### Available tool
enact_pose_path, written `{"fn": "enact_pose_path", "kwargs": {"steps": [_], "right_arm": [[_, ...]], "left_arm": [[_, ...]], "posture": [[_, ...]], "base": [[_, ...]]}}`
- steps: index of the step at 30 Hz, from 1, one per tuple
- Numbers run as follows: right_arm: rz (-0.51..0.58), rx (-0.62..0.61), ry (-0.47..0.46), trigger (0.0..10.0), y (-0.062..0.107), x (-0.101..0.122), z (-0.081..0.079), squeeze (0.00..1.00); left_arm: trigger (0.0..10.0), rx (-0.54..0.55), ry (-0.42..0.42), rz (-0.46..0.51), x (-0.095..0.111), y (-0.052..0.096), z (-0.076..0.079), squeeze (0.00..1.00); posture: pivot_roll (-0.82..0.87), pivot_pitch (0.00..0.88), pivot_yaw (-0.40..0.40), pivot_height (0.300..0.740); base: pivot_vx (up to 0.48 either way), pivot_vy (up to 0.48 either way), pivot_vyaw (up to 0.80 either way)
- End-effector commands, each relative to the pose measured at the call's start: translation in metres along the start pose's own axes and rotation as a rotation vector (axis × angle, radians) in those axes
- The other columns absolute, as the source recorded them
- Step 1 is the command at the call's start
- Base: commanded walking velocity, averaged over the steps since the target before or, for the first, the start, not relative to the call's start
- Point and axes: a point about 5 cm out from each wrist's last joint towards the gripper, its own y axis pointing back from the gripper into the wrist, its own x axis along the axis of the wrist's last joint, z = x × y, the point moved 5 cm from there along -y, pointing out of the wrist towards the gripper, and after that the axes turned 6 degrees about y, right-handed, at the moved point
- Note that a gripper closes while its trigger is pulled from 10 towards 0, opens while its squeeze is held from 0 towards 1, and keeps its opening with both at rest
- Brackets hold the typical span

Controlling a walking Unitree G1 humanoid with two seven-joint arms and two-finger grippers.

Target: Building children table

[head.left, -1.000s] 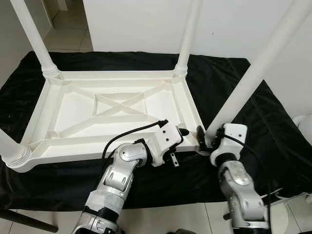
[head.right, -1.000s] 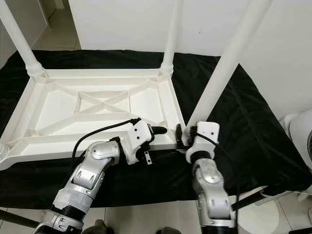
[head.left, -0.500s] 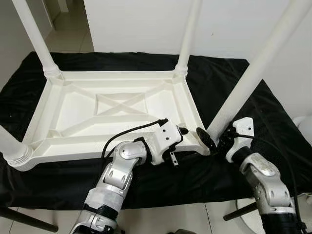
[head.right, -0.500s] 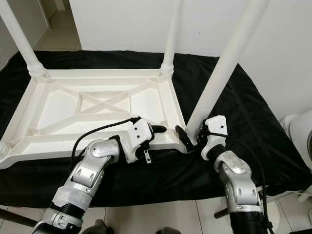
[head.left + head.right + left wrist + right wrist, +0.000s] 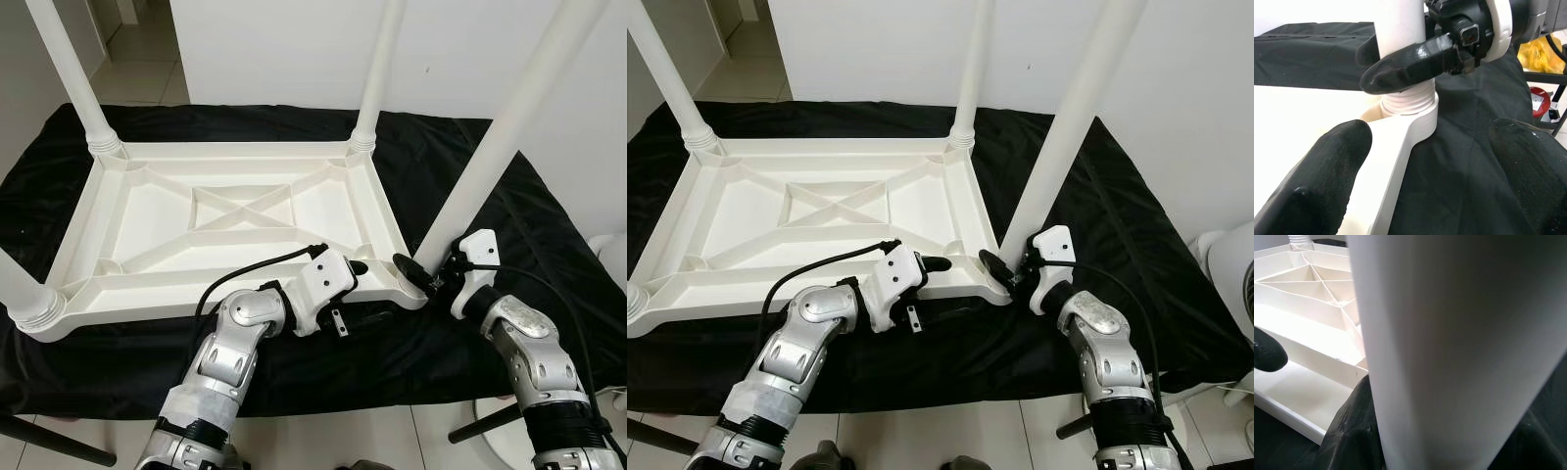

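— What do we have before us?

— We see the white children's table (image 5: 235, 211) lying upside down on a black cloth (image 5: 549, 255) spread over a work table; its ribbed underside faces up, with a cross brace in the middle; two far legs stand upright in their corner sockets, the far left leg (image 5: 69, 73) and the far right leg (image 5: 377, 69); a third socketed leg (image 5: 22, 294) shows at the near left corner.

— And the fourth?

— The near right leg (image 5: 495, 147) rises at a slant from the near right corner socket (image 5: 1410, 105); in the left wrist view we see its ribbed collar seated in that socket.

— Where is our right pincer?

— Our right pincer (image 5: 423, 274) is at the base of that leg, clenched around it; one black finger (image 5: 1410, 63) lies across the front of the leg just above the collar; the right wrist view shows the white leg (image 5: 1449, 347) close up between the dark pads.

— And our left?

— Our left pincer (image 5: 1425, 161) sits at the near edge of the table, just beside the same corner; its two fingers are spread wide apart, grasping nothing; one hangs over the white rim, the other over the cloth.

— Anything else around?

— Pale floor tiles (image 5: 323, 436) at the near edge of the cloth; a white wall (image 5: 294, 49) behind; a red object (image 5: 1540, 100) off to the side in the left wrist view, too small for us to name.
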Motion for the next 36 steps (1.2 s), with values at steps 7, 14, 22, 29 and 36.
{"fn": "enact_pose_path", "kwargs": {"steps": [7,14,22,29,36], "right_arm": [[-0.043,-0.008,-0.049,10.0,0.006,-0.016,-0.003,0.0],[-0.059,-0.198,-0.07,10.0,0.003,-0.015,0.009,0.0],[-0.111,-0.441,-0.111,10.0,0.005,-0.015,0.008,0.0],[-0.154,-0.639,-0.161,10.0,0.011,-0.018,0.0,0.0],[-0.204,-0.851,-0.218,10.0,0.014,-0.017,-0.02,0.0]], "left_arm": [[10.0,0.112,0.0,0.017,0.004,-0.001,-0.009,0.0],[10.0,0.113,0.003,0.016,0.003,-0.001,-0.009,0.0],[10.0,0.105,0.008,0.014,0.002,-0.001,-0.005,0.0],[10.0,0.099,0.01,0.012,0.001,-0.001,-0.003,0.0],[10.0,0.095,0.008,0.012,0.001,-0.002,-0.001,0.0]], "posture": [[0.01,0.0,-0.058,0.74],[0.01,0.0,-0.058,0.74],[0.0,0.0,-0.059,0.74],[0.0,0.0,-0.065,0.74],[0.01,0.0,-0.07,0.74]], "base": [[0.0,0.0,0.0],[0.0,0.0,0.0],[0.0,0.0,0.0],[0.0,0.0,0.0],[0.0,0.0,0.0]]}}
